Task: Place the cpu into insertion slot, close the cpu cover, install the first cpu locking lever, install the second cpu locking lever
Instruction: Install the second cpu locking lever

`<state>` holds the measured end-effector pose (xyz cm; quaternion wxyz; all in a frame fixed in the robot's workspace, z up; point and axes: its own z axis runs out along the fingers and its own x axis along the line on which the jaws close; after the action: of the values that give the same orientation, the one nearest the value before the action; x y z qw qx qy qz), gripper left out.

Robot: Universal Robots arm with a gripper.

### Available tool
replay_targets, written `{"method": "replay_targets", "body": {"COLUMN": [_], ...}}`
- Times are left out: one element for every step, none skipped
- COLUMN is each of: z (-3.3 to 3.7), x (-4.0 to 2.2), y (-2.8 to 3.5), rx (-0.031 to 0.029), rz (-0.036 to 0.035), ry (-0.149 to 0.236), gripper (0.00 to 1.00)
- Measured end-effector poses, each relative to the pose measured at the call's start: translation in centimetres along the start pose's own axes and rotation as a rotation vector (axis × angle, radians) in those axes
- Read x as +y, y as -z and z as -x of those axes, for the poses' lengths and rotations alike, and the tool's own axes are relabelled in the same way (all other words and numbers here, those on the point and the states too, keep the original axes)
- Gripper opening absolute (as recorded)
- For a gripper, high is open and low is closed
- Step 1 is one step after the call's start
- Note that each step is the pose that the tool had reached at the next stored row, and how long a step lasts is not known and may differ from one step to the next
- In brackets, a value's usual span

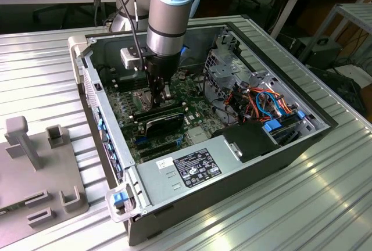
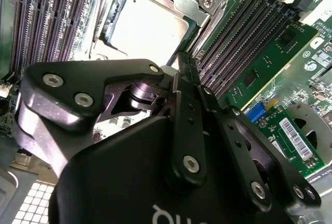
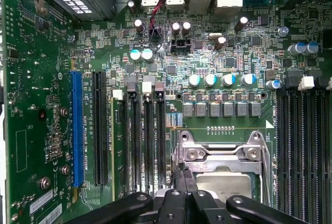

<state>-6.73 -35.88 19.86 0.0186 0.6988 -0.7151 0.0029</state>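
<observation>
No legible txt: print on PSU label [image 1: 196, 168], barcode sticker [image 2: 296, 139], mobo silkscreen [image 3: 85, 130] too small.

Arm [image 1: 168, 18] upright — hand [image 1: 158, 93] pointing straight down, fingers [image 2: 184, 115] closed together

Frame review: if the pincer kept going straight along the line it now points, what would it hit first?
Most likely the cpu cover, at its edge next to the black memory slots, where the pincer tip sits in the first wrist view. Depth is unclear, so it may already touch.

cpu [image 2: 148, 29] partly hidden behind gripper [image 2: 181, 71], both wrist views, gripper body cut off
</observation>
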Motion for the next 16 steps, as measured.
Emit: {"method": "replay_targets", "body": {"z": [-0.02, -0.02, 0.03, 0.03, 0.04, 0.02, 0.01, -0.05, -0.07, -0.11, -0.08, 0.00, 0.08, 0.14, 0.12, 0.13], "x": [0.01, 0.01, -0.03, -0.04, -0.05, -0.04, -0.04, -0.01, 0.01, 0.03, 0.02, -0.01, -0.03, -0.05, -0.04, -0.05], "y": [-0.05, -0.08, -0.10, -0.09, -0.08, -0.04, -0.04, 0.01, 0.03, 0.08, 0.21, 0.39, 0.54, 0.82, 1.05, 1.15], "rx": [-0.0015, -0.0027, -0.0024, -0.0024, -0.0024, -0.0031, -0.0032, -0.0052, -0.0067, -0.0087, -0.0090, -0.0071, -0.0126, -0.0151, -0.0130, -0.0126], "rz": [0.0003, 0.0006, 0.0010, 0.0019, 0.0028, 0.0039, 0.0040, 0.0029, 0.0022, 0.0011, 0.0009, 0.0020, -0.0003, -0.0024, -0.0017, -0.0016], "ry": [0.000, 0.000, 0.000, 0.000, 0.000, 0.000, 0.000, 0.000, 0.000, 0.000, 0.000, 0.000, 0.000, 0.000, 0.000, 0.000], "gripper": [0.11, 0.11, 0.11, 0.11, 0.11, 0.11, 0.11, 0.11, 0.11, 0.11, 0.11, 0.11, 0.11, 0.11, 0.11, 0.11]}}
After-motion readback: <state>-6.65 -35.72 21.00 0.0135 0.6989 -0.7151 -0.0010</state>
